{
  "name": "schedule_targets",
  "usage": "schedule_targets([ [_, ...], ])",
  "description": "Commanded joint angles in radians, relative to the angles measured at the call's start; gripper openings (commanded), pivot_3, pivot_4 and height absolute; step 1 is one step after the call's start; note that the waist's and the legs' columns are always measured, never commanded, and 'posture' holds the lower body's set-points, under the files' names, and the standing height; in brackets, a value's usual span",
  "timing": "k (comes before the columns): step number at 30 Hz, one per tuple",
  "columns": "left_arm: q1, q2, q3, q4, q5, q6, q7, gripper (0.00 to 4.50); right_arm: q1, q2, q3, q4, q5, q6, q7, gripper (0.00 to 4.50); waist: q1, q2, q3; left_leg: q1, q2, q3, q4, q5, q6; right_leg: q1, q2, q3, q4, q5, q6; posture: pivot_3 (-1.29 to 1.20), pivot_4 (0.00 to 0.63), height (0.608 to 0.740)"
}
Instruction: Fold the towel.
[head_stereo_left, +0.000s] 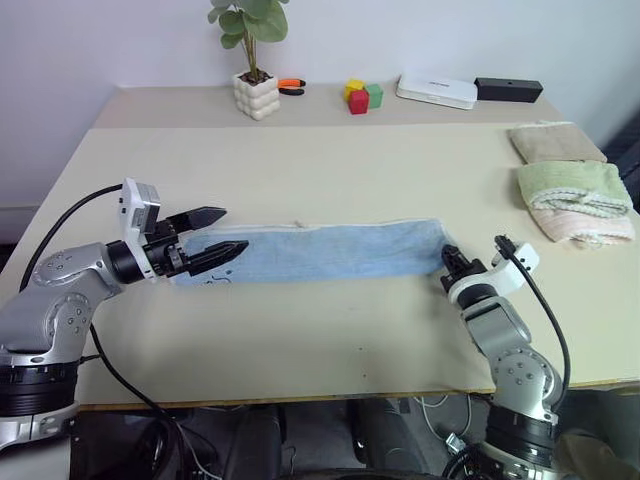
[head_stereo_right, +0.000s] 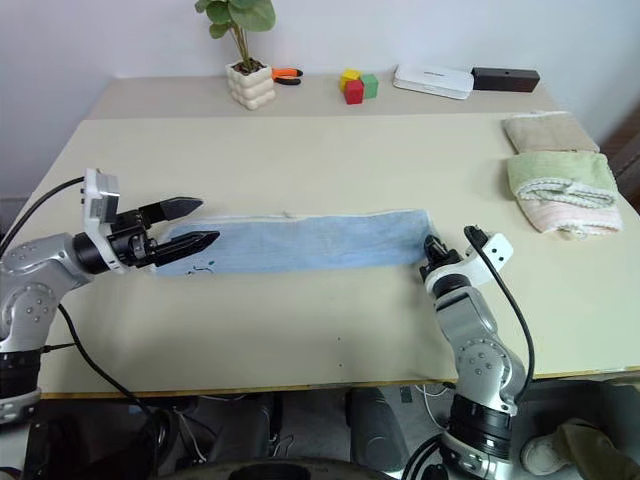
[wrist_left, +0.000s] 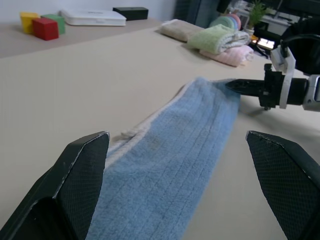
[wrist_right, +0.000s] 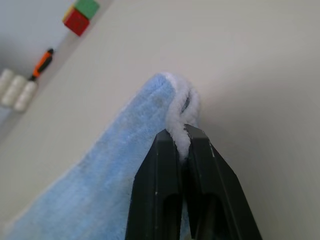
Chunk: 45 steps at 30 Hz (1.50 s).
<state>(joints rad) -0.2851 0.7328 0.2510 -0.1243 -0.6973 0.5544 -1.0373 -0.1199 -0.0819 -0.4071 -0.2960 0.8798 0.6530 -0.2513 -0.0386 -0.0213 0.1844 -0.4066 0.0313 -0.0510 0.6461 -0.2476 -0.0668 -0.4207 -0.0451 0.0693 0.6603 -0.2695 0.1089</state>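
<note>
Left eye view: towel (head_stereo_left: 315, 252) lies lengthwise left to right.

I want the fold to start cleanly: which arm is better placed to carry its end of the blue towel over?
Right. The right gripper is already shut on the towel edge trim, while the left gripper hangs open over the other end, gripping nothing.

The two head views look forward and down from above the table (head_stereo_left: 320, 170), each taking in its whole top up to the wall. The left wrist view sits low and looks along the towel (wrist_left: 170, 165) toward the right gripper (wrist_left: 231, 85). The right wrist view sits very close to the towel's trimmed end. All four views share the towel.
</note>
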Motion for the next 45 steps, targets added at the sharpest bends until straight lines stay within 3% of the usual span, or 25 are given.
schedule_targets([
  [1,-0.015,-0.007,0.015,-0.006,-0.001,-0.026,0.004,4.5,0.025,-0.072,-0.071,-0.051,0.013,0.013,-0.007,0.04,0.003,0.0,0.0,0.0,0.0,0.0,0.0,0.0,0.0,0.0,0.0,0.0,-0.001,0.0,0.0,0.0,0.15,0.74],
  [6,-0.025,-0.022,0.003,0.02,0.018,-0.052,0.002,4.5,0.035,-0.166,-0.058,-0.124,0.024,0.044,0.048,0.04,-0.008,0.003,0.002,0.0,0.0,0.0,-0.001,0.0,0.0,0.0,0.001,0.0,-0.001,0.001,0.002,0.0,0.15,0.74],
  [13,-0.035,-0.035,-0.002,0.033,0.028,-0.067,0.003,4.5,-0.019,-0.468,0.342,-0.272,-0.307,-0.065,0.406,0.04,-0.01,0.004,0.002,0.0,0.0,0.001,-0.001,0.0,0.0,-0.001,0.001,0.0,-0.002,0.001,0.002,0.0,0.15,0.74],
  [17,-0.037,-0.037,0.001,0.028,0.03,-0.067,0.008,4.5,-0.081,-0.523,0.489,-0.265,-0.42,-0.12,0.537,0.04,-0.005,0.003,0.002,0.0,0.0,0.0,-0.001,0.0,0.0,-0.001,0.001,0.0,-0.002,0.001,0.002,0.0,0.15,0.74],
  [20,-0.033,-0.036,0.006,0.011,0.028,-0.063,0.016,4.5,-0.15,-0.509,0.615,-0.208,-0.518,-0.159,0.61,0.04,-0.002,0.003,0.002,-0.001,0.0,0.0,0.0,0.0,0.0,-0.001,0.0,0.0,-0.004,0.001,0.002,0.0,0.15,0.74],
  [28,0.011,-0.024,0.032,-0.044,0.019,-0.05,0.041,4.5,-0.235,-0.426,0.798,-0.066,-0.675,-0.196,0.716,0.04,-0.004,0.003,0.002,-0.001,0.0,0.0,0.0,0.0,0.0,0.0,0.001,0.0,-0.005,0.001,0.003,0.0,0.15,0.74],
  [35,0.05,-0.022,0.044,-0.073,0.016,-0.049,0.055,4.5,-0.264,-0.349,0.821,0.022,-0.735,-0.251,0.764,0.04,-0.005,0.002,0.002,-0.001,0.0,0.0,0.0,0.0,0.0,0.0,0.001,0.0,-0.005,0.001,0.003,0.0,0.15,0.74],
  [38,0.05,-0.026,0.039,-0.072,0.02,-0.055,0.058,4.5,-0.264,-0.316,0.811,0.042,-0.718,-0.26,0.804,0.9,-0.005,0.002,0.002,-0.001,0.0,0.0,-0.001,0.0,0.0,0.0,0.001,-0.001,-0.005,0.002,0.003,0.0,0.15,0.74],
  [43,0.042,-0.025,0.033,-0.063,0.02,-0.057,0.051,4.5,-0.256,-0.287,0.733,-0.037,-0.568,-0.18,0.901,3.39,-0.003,0.003,0.002,-0.001,0.0,0.0,0.0,0.0,0.0,0.0,0.001,-0.001,-0.005,0.002,0.003,0.0,0.15,0.74],
  [45,0.03,-0.025,0.026,-0.048,0.026,-0.062,0.045,4.5,-0.257,-0.299,0.662,-0.117,-0.397,-0.045,0.957,4.39,-0.003,0.002,0.002,-0.002,0.0,0.0,0.0,0.0,0.0,0.0,0.0,-0.001,-0.005,0.002,0.003,0.0,0.15,0.74],
])
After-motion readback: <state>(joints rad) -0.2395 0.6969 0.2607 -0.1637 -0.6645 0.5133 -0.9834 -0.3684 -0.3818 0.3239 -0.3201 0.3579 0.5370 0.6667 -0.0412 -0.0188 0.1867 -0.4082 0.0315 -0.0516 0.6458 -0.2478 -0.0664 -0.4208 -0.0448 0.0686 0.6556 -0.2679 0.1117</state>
